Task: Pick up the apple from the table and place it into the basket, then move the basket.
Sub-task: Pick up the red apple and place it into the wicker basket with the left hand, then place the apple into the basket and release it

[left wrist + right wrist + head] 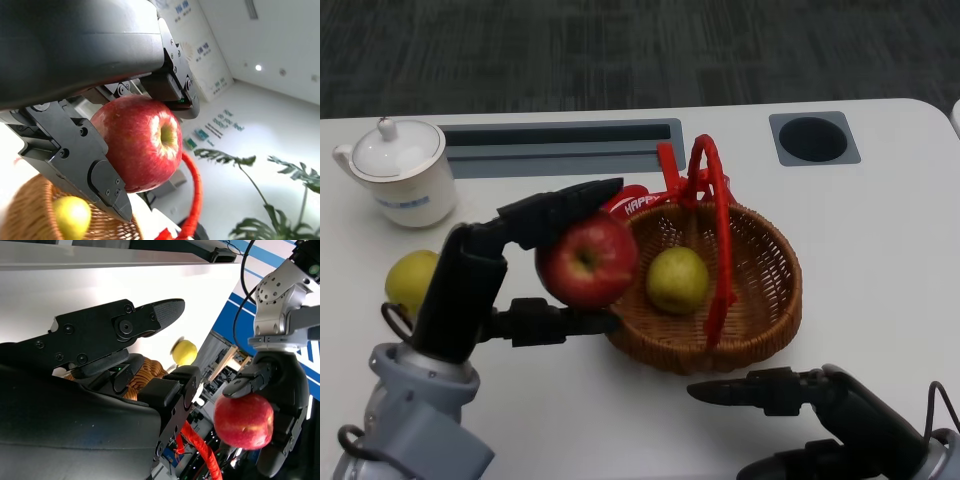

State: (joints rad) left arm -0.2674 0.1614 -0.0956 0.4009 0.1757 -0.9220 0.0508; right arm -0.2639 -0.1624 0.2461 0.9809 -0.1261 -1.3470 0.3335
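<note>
The left hand [535, 270] grips the apple [587, 261] above the basket's [770, 300] left rim; released here, it may strike the rim and roll onto the tabletop [880, 240]; the right hand [790, 395] hovers released near the basket.

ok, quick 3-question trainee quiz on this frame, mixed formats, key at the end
1. True or false: the red apple already lies inside the basket.
2. Multiple choice: what lies in the basket now? A) a yellow-green fruit B) a mug C) nothing
3. Fill in: the lidded white cup stands on the robot's ____ side of the table.

Key:
1. False. The left hand holds the apple at the basket's rim, above the table.
2. A
3. left. The right hand holds nothing, in front of the basket.
</note>
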